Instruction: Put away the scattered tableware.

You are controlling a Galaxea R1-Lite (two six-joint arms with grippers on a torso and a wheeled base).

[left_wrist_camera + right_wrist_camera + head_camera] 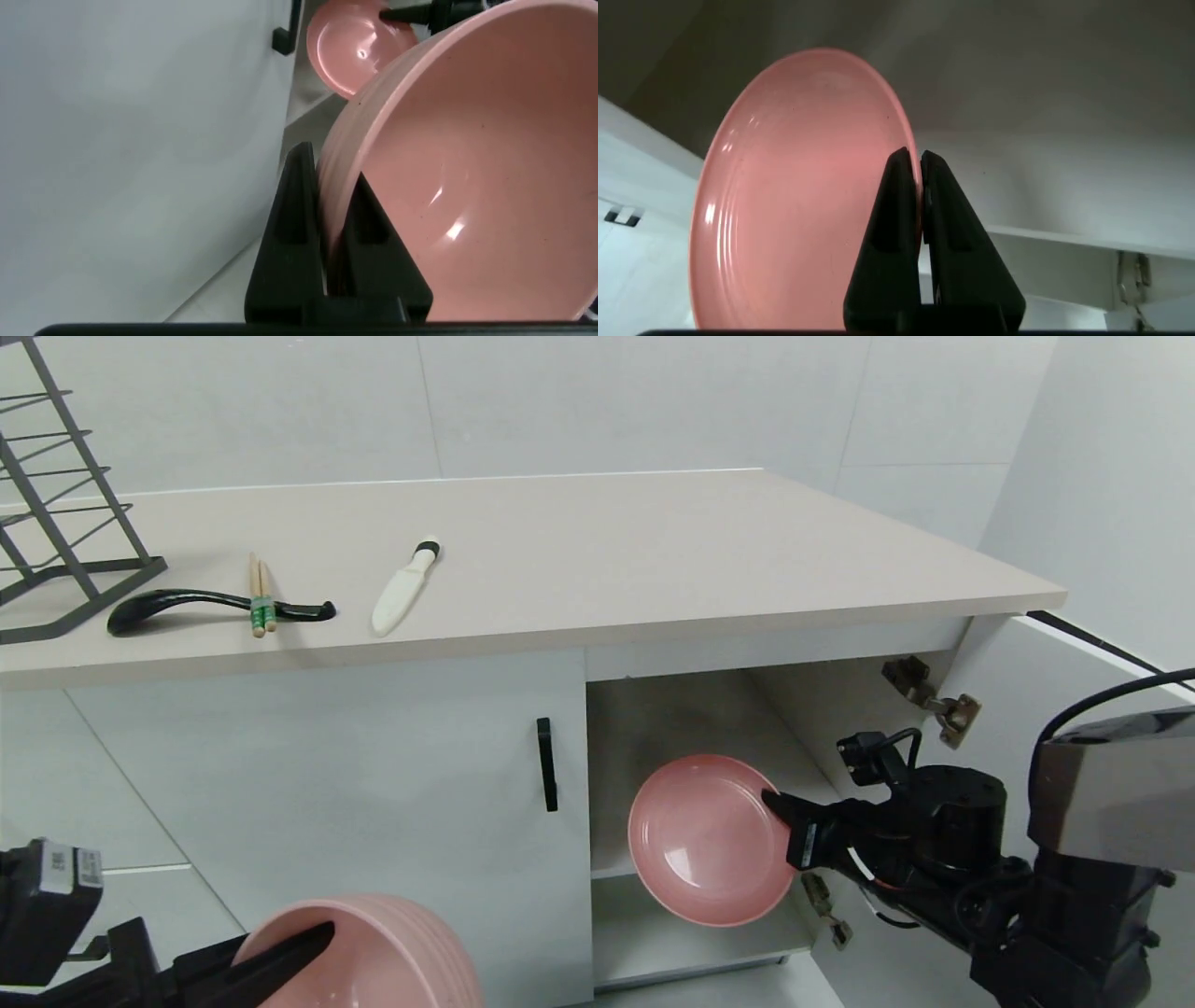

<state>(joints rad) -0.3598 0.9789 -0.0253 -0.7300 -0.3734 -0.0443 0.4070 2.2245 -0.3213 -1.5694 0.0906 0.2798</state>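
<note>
The left gripper (308,938) is clamping the rim of a glossy pink ribbed bowl (383,957), before the closed white door (327,784). The right gripper (780,807) is pinching a round pink plate (705,840) by its rim, on edge at the open white cabinet (672,719); levelling it inside before releasing seems wise.

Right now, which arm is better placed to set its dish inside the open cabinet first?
The right, I'd judge. The right gripper is shut on the pink plate, held at the mouth of the open cabinet. The left gripper holds the pink bowl higher, in front of the closed door.
</note>
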